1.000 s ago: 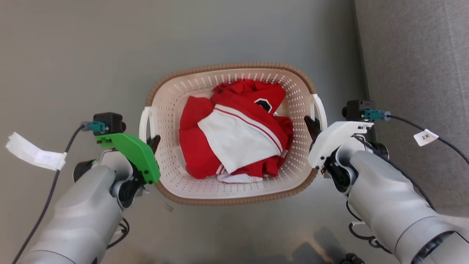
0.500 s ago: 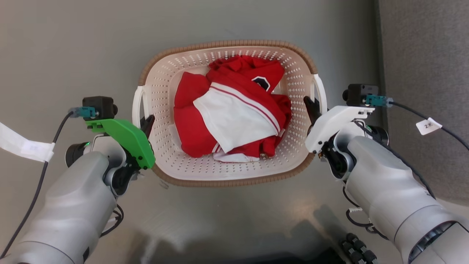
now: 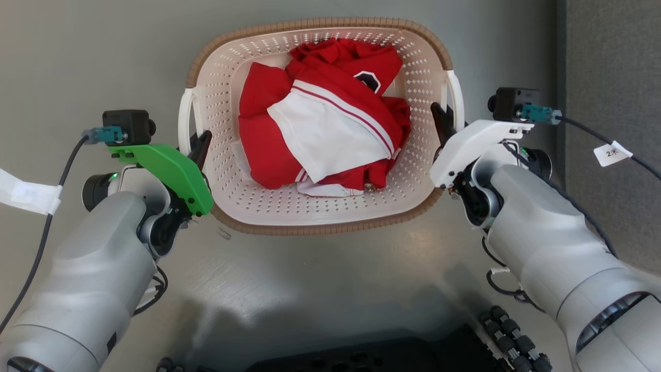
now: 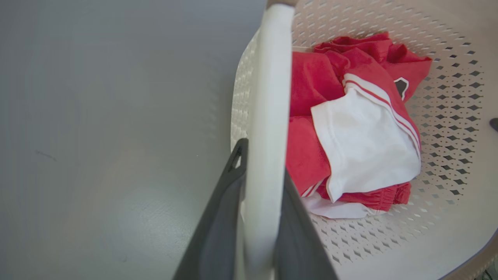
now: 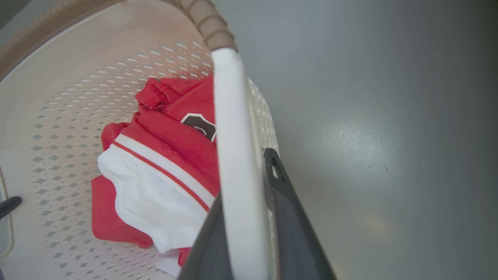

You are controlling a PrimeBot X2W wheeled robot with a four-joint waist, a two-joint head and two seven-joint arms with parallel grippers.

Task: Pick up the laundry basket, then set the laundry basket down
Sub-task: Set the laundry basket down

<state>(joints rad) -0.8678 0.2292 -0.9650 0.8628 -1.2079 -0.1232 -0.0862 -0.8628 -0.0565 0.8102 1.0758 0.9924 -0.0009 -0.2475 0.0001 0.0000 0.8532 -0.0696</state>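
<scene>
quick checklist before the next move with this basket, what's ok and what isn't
1. Left gripper shut on the left handle of the basket: ok.
2. Right gripper shut on the right handle: ok.
3. Clothes lie wholly inside the basket, none over the rim: ok.
4. Basket lifted off the floor: cannot tell.

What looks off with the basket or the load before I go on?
Nothing stands out. The left gripper is shut on the left handle, the right gripper on the right handle of the laundry basket. The red and white clothes lie bunched inside it, none over the rim, and rim and walls look whole.
</scene>
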